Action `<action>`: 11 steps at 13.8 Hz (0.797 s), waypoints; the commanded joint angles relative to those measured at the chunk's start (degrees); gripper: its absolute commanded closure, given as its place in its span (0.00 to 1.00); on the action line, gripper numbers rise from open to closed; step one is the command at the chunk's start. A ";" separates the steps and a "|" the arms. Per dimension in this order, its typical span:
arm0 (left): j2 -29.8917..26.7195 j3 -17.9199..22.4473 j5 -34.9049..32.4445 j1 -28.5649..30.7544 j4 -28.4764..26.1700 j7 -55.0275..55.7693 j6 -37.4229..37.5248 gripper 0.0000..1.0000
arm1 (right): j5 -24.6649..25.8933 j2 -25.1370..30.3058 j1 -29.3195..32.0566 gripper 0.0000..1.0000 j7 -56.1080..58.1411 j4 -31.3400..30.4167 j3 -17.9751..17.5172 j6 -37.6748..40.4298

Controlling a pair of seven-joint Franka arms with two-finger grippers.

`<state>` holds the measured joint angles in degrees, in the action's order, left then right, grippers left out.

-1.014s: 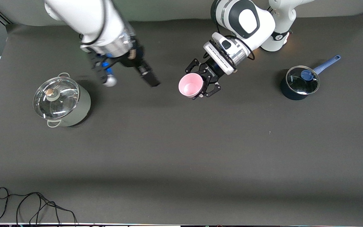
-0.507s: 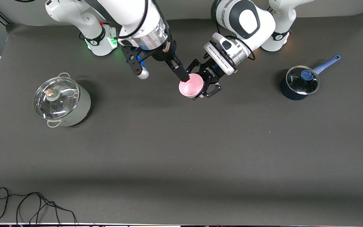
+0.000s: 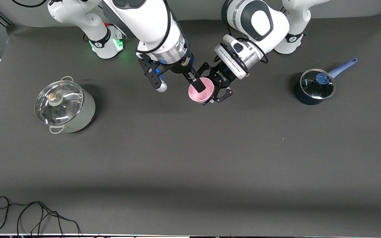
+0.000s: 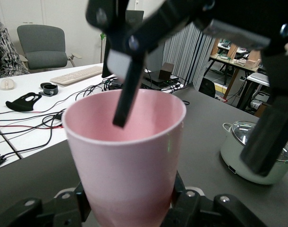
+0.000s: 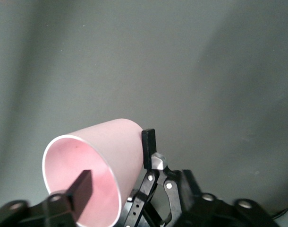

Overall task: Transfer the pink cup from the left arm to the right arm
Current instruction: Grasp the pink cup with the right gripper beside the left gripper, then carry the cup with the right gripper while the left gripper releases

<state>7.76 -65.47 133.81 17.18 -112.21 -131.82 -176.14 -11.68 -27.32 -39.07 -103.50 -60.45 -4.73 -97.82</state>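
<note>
Left claw (image 3: 217, 86) gripping pink cup (image 3: 201, 90), right claw (image 3: 195, 85) straddling rim

Pale-pink cup (image 3: 201, 94), black gripper finger (image 3: 217, 86)

The left arm (image 3: 260, 19) has glossy white shells with black joint panels and a white ribbed box at the wrist. Its left gripper (image 3: 217, 86) is a black open-linkage claw with small silver screws. The right arm (image 3: 147, 19) is white, with a shiny silver wrist ring. Its right gripper (image 3: 182, 86) has slim straight black fingers. Thin black cables run along both arms.
</note>
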 commanded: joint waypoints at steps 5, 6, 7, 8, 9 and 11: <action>0.06 0.78 0.93 -0.49 0.67 -0.02 -0.78 0.54 | -0.28 -1.16 -0.74 1.00 1.11 2.79 0.78 0.35; 0.06 0.78 0.93 -0.49 0.67 -0.02 -0.78 0.52 | -0.28 -1.16 -0.74 1.00 1.19 2.79 0.78 0.35; 0.06 0.79 0.93 -0.49 0.67 -0.02 -0.78 0.50 | -0.28 -1.16 -0.74 1.00 1.19 2.79 0.78 0.27; 0.15 0.79 0.93 -0.40 0.67 -0.02 -0.78 0.50 | -0.28 -1.16 -0.74 1.00 1.19 2.79 0.78 0.26; 0.15 0.79 0.93 -0.40 0.67 -0.02 -0.78 0.45 | -0.28 -1.16 -0.66 1.00 1.28 2.79 0.78 0.26; 0.23 0.79 0.93 -0.22 0.85 -0.02 -0.78 0.02 | -0.28 -0.98 -0.22 1.00 2.41 2.79 0.86 0.44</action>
<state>7.77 -65.03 133.83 17.05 -112.14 -132.55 -176.40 -11.69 -27.57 -39.20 -102.97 -59.73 -4.58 -97.89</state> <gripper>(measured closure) 0.273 0.912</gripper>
